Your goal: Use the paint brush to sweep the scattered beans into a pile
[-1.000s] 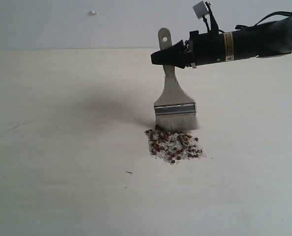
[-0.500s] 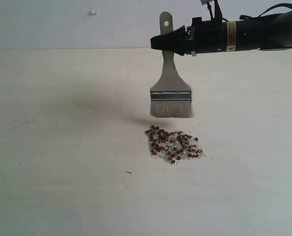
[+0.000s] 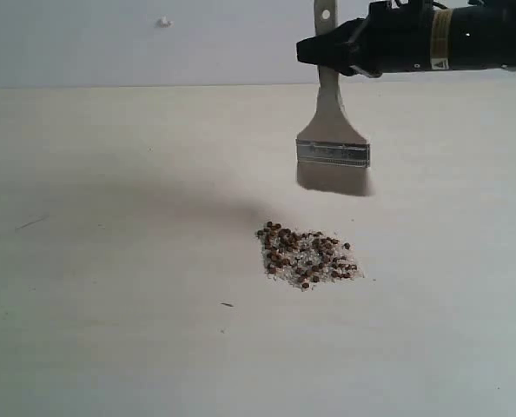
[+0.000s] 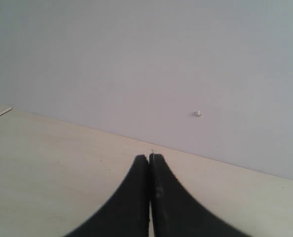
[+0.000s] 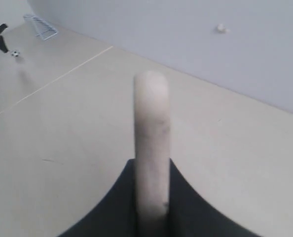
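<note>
The right claw point(image 3: 321, 52) is clamped on the handle of the paint brush point(image 3: 332, 143), which hangs bristles-down in the air, touching neither the tabletop point(image 3: 110, 261) nor the pile point(image 3: 308, 256). The beans point(image 3: 280, 236) lie in one compact heap, so the sweeping looks done. Next is probably setting the brush down, or gathering any strays. The left claw point(image 4: 149, 192) is closed on nothing.

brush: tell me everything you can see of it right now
Wide flat brush: pale cream handle with a hole near its end, silver metal ferrule, whitish bristles. It hangs upright, bristles down, in the air above the pile, touching neither it nor the table. Only the right gripper touches it, shut on the upper handle.
</note>
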`<action>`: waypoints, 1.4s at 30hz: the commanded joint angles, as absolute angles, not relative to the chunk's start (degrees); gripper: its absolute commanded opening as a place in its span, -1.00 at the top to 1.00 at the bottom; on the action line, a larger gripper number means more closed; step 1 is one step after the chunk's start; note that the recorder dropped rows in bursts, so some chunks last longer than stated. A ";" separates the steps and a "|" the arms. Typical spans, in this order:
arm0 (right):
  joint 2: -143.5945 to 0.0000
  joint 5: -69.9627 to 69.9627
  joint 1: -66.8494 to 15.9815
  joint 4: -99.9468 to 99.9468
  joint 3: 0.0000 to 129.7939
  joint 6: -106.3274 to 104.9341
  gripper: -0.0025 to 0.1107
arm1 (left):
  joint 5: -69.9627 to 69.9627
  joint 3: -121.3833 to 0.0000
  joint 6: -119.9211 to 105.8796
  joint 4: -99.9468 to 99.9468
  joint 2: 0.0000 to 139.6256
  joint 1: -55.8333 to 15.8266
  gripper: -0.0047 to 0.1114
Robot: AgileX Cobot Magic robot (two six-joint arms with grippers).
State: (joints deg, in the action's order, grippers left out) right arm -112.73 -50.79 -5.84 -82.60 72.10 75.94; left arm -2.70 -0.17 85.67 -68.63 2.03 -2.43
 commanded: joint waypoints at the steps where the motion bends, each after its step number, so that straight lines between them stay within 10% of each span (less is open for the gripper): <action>1: -104.29 -46.91 -5.50 -63.03 59.30 59.85 0.96 | -2.82 0.00 85.63 -68.47 1.83 -2.29 0.92; 16: -89.46 -67.80 -20.69 10.19 16.55 11.77 0.96 | -2.82 0.00 85.63 -68.47 1.83 -2.29 0.92; 42: -103.21 -69.96 -31.33 25.69 18.80 7.62 0.96 | -2.82 0.00 85.63 -68.47 1.83 -2.29 0.92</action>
State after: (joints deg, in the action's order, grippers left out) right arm -101.06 -71.08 -31.10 27.29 17.92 4.16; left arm -2.70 -0.17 85.67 -68.63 2.03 -2.43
